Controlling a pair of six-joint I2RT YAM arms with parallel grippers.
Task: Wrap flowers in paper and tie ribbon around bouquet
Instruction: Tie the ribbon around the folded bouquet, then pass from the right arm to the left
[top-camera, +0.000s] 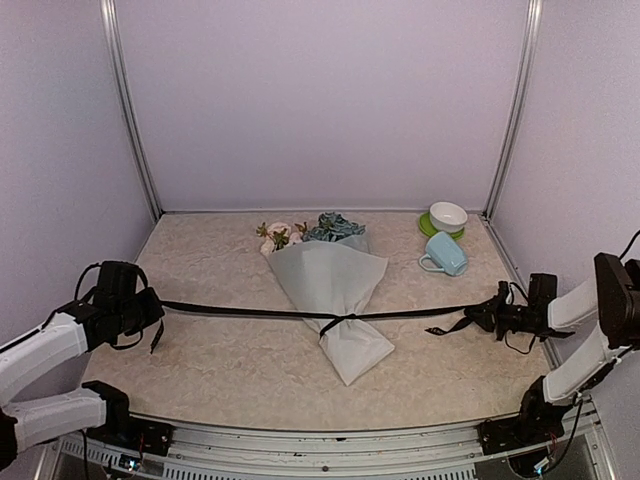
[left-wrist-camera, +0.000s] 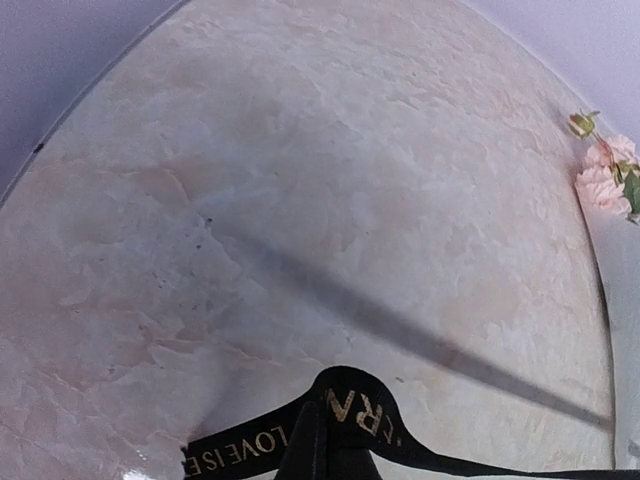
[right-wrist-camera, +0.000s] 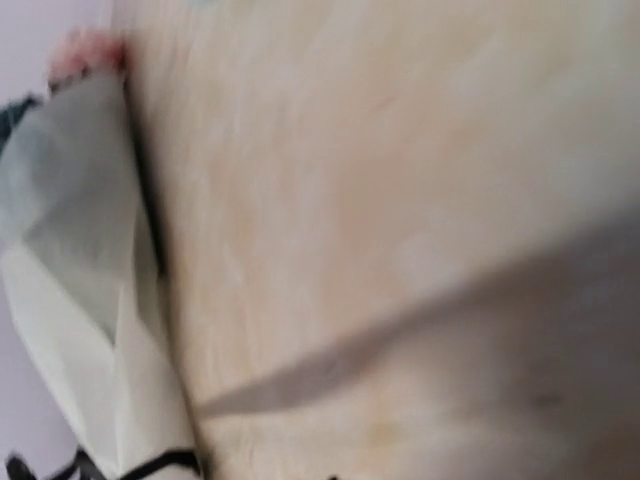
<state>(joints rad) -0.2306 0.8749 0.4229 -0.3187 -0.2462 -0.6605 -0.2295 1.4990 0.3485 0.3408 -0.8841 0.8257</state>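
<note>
The flowers (top-camera: 333, 228) are already wrapped. The bouquet (top-camera: 332, 285) lies mid-tabletop (top-camera: 220, 380), heads toward the far edge. The ribbon (top-camera: 240, 310) is knotted around it and pulled tight. The left gripper (top-camera: 157, 306) and right gripper (top-camera: 482, 318) each pinch one end. Probably more than the release remains.

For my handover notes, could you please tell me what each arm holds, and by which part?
The left gripper and right gripper each clamp the ribbon near one end.

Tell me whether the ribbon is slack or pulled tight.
Tight: the ribbon runs straight from the left fingers to the right fingers, cinching the bouquet.
</note>
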